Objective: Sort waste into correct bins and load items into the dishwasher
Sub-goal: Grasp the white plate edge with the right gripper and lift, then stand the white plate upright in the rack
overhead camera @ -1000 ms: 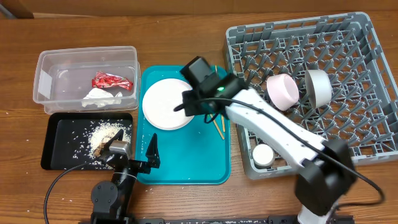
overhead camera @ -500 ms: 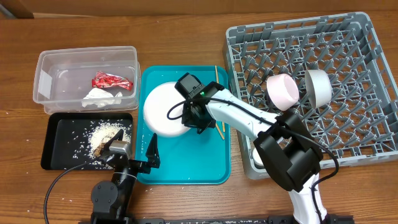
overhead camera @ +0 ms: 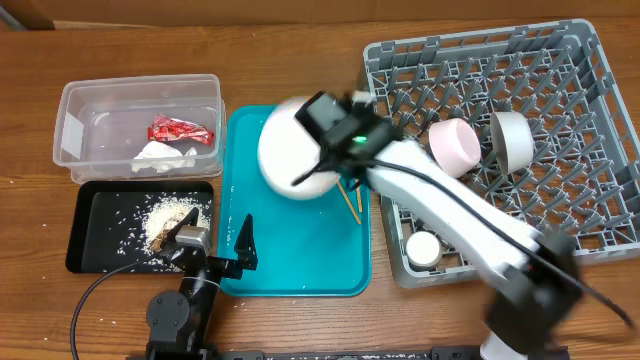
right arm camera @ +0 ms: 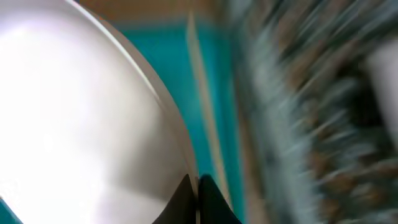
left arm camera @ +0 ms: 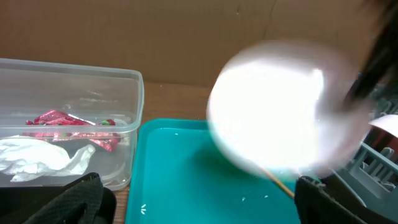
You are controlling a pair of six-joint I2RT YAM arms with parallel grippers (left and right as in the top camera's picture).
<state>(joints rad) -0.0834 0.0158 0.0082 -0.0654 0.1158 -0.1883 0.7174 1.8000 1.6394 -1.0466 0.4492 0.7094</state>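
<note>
My right gripper [overhead camera: 325, 158] is shut on the rim of the large white plate [overhead camera: 292, 150] and holds it tilted above the teal serving tray [overhead camera: 290, 260]; the plate is blurred in the left wrist view [left arm camera: 273, 112] and fills the right wrist view [right arm camera: 81, 118], where the fingertips [right arm camera: 196, 186] pinch its edge. Two wooden chopsticks [overhead camera: 350, 203] lie on the teal tray. The grey dish rack [overhead camera: 500, 140] holds the pinkish bowl [overhead camera: 455, 146], the pale bowl [overhead camera: 512, 138] and the white cup [overhead camera: 423, 249]. My left gripper [overhead camera: 215, 255] is open at the teal tray's front left.
The clear tub [overhead camera: 140, 125] at the back left holds the red wrapper [overhead camera: 180, 130] and the white napkin [overhead camera: 165, 155]. The black tray [overhead camera: 100, 225] in front of it holds rice and brown scraps [overhead camera: 170, 220]. A few rice grains lie on the teal tray.
My right gripper closed on the large white plate's rim and lifted it off the teal tray, tilting it and moving it right toward the rack. The left arm has not moved.
</note>
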